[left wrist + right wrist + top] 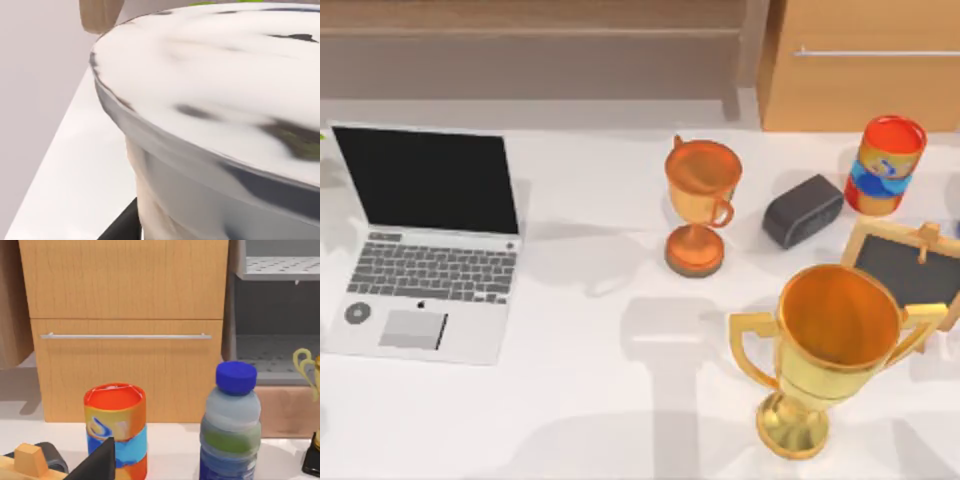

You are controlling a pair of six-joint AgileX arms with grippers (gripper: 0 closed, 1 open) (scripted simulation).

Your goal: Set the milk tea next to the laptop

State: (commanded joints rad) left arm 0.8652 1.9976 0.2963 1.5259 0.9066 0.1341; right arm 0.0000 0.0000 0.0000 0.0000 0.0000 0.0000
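The milk tea (210, 100) looms very close in the left wrist view, with a round white lid carrying faint dark marks above a pale tan body (150, 200). A dark part of my left gripper (120, 226) shows low beside the cup's body. The silver laptop (425, 240) lies open at the table's left side in the top view, black screen at the back, grey keyboard and trackpad in front. A dark part of my right gripper (100, 462) points toward the canister (116, 427) at the table's back right.
A small bronze trophy (700, 200) stands mid-table and a large gold trophy (830, 350) at the front right. A black speaker (803, 210), the red, blue and orange canister (888, 165) and a wood-framed blackboard (908, 268) sit at the right. A blue-capped bottle (231, 425) stands beside the canister.
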